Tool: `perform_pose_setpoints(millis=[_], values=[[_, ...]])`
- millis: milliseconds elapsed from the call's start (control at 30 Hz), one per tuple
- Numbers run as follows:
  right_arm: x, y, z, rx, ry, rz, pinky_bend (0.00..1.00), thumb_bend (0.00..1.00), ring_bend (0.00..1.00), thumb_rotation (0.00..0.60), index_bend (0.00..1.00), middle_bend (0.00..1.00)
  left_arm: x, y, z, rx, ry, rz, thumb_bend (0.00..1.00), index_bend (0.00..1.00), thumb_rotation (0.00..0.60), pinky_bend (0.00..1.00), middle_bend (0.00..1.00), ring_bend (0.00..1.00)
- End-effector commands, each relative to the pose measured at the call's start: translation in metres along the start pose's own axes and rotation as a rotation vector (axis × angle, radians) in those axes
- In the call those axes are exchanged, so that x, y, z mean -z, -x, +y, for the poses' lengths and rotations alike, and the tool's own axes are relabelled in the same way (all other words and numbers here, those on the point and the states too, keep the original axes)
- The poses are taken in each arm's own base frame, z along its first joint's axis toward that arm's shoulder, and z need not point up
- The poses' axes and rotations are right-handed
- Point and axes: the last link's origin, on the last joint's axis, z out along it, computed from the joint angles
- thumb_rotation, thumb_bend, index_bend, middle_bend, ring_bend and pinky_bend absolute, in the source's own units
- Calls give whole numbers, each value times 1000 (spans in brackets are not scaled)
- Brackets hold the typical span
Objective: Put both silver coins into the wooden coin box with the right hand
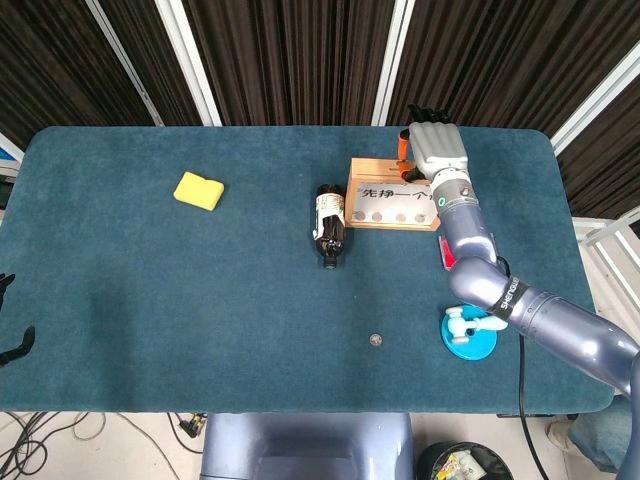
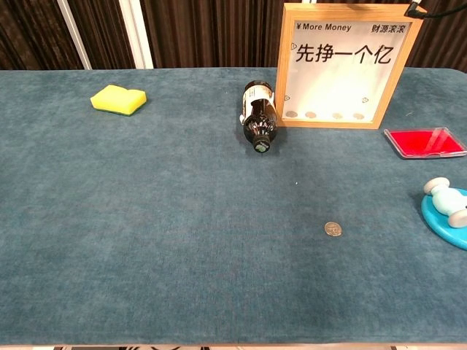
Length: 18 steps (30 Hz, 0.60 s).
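Observation:
The wooden coin box (image 1: 395, 205) (image 2: 344, 65) stands upright at the back right, with several coins showing behind its window. One silver coin (image 1: 376, 340) (image 2: 333, 229) lies flat on the cloth in front of it. My right hand (image 1: 433, 152) hangs over the box's top right corner, fingers pointing nearly level back past the frame. Only a fingertip (image 2: 417, 8) of it shows in the chest view. Whatever lies between its fingers is hidden, and I see no second coin. My left hand (image 1: 12, 340) shows only as dark fingertips, spread apart, at the table's left edge.
A dark bottle (image 1: 329, 225) (image 2: 259, 117) lies on its side left of the box. A red flat case (image 2: 425, 141) and a blue dish with a white piece (image 1: 468, 331) (image 2: 446, 207) sit on the right. A yellow sponge (image 1: 198, 190) (image 2: 118, 99) lies far left.

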Motion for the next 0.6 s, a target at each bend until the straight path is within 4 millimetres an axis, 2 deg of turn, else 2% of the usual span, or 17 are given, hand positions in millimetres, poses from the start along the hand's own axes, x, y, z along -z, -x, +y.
perform_pose_setpoints(millis=[33,600], values=[[0,0,1,-2,3,-3,0,517,0,600,762,2,0,-1,0,-3,1,2,396,51,600,0,0,0],[1,0,11,-7,17,-12,0,516,0,600,762,2,1,-1,1,3,2,2,396,49,600,0,0,0]])
